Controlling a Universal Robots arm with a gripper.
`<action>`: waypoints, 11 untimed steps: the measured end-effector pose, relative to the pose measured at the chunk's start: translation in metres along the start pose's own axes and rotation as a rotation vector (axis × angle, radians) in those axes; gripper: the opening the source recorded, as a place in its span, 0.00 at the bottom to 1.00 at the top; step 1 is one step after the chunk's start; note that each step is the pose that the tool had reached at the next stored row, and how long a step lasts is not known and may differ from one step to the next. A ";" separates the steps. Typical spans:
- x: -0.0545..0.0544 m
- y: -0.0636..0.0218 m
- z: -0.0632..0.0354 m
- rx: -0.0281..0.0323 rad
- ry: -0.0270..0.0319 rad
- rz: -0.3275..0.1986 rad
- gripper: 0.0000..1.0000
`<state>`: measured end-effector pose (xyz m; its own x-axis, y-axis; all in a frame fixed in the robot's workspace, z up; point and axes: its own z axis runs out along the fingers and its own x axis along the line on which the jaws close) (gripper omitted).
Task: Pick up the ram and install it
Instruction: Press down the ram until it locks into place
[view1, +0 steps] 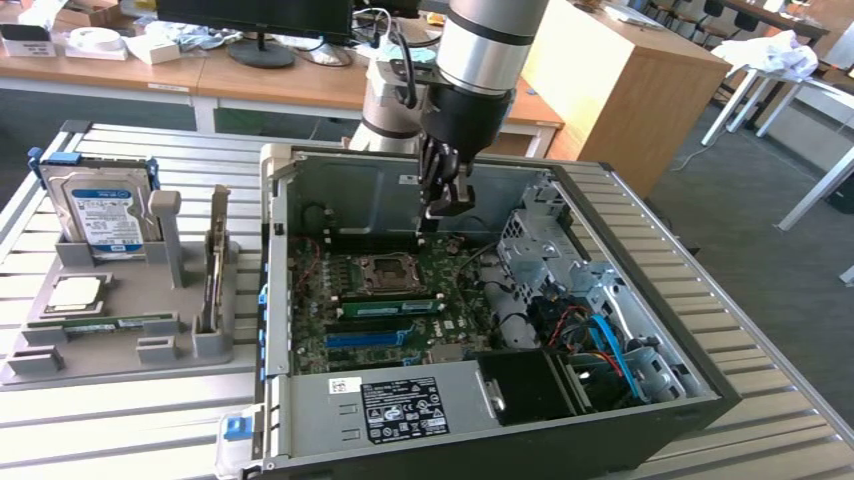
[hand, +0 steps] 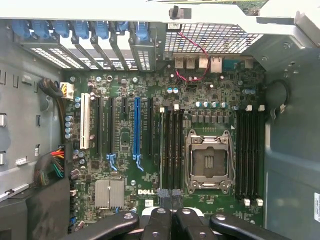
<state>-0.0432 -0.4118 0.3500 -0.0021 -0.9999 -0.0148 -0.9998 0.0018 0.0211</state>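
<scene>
Exterior view: two green sticks can be counted. One, the ram (view1: 388, 303), stands on edge in a motherboard slot between the CPU socket (view1: 388, 268) and the blue slot (view1: 375, 338). Its long axis runs from the exterior view's left to its right, parallel to that slot. Whether it is fully seated is hard to make out. The second green stick (view1: 115, 323) stands on edge in the grey fixture (view1: 80, 370) on the counter (view1: 120, 440), beside one hard drive (view1: 102, 210). The gripper (view1: 445, 203) hangs inside the open computer case (view1: 627, 400), above the board and empty, with its fingers pressed together. The arm's upper part is cut off.

Wrist view: the gripper (hand: 168, 214) sits over one of two banks of memory slots flanking the single socket (hand: 207, 161). Seen edge-on there, the ram cannot be picked out.
</scene>
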 end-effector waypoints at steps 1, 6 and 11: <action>0.000 0.0000 0.0000 0.0000 0.0000 0.000 0.10; 0.000 0.0000 0.0000 0.0000 0.0000 0.000 0.10; 0.000 0.0000 0.0000 0.0000 -0.0001 0.000 0.10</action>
<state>-0.0432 -0.4118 0.3500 -0.0022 -0.9999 -0.0148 -0.9998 0.0018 0.0211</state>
